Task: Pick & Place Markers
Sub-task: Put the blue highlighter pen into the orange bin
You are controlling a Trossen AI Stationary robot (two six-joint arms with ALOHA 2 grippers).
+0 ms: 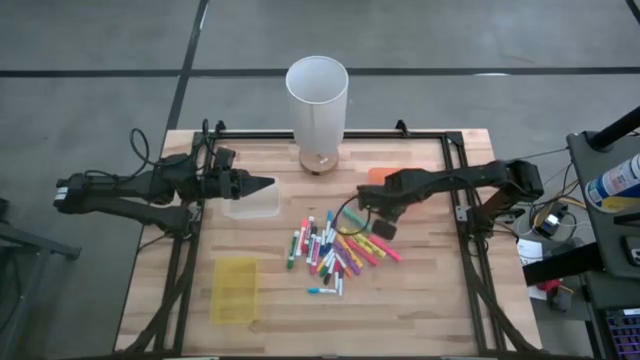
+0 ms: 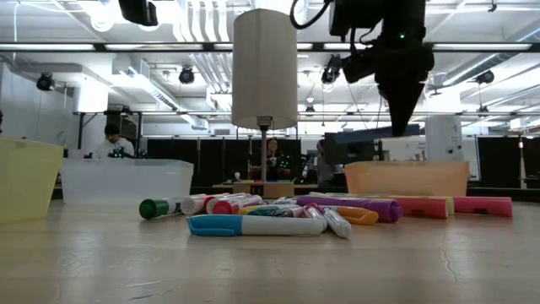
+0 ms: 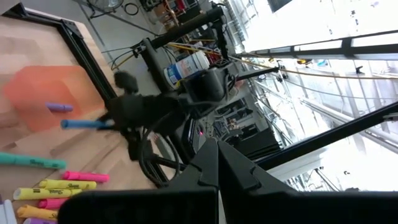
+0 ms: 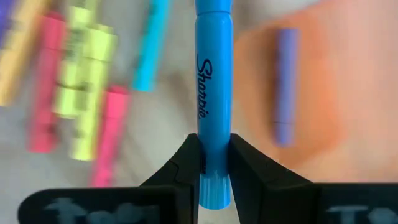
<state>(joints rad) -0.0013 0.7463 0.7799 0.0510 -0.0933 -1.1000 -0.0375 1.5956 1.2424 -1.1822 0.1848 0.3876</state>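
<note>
Right wrist view: right gripper [image 4: 214,163] pinched a blue marker [image 4: 212,81] between its fingers | orange tray [image 4: 311,93] just beyond, holding a purple marker [image 4: 285,87] | pile of markers [image 1: 335,252] lay below and beside it | high view: left gripper [image 1: 262,184], fingers pressed together, hung over the clear tray [image 1: 250,205].

Wooden table [image 1: 420,300], light butcher-block top, black frame rails along its left, right and far edges. A white lamp [image 1: 317,105] on a round wooden base stands at mid far edge. Clear tray [image 1: 251,200] left of centre; yellow tray [image 1: 236,289] near the near-left corner; orange tray [image 1: 384,173] right of centre toward the far edge. Markers [image 1: 335,252] lie heaped at centre.
</note>
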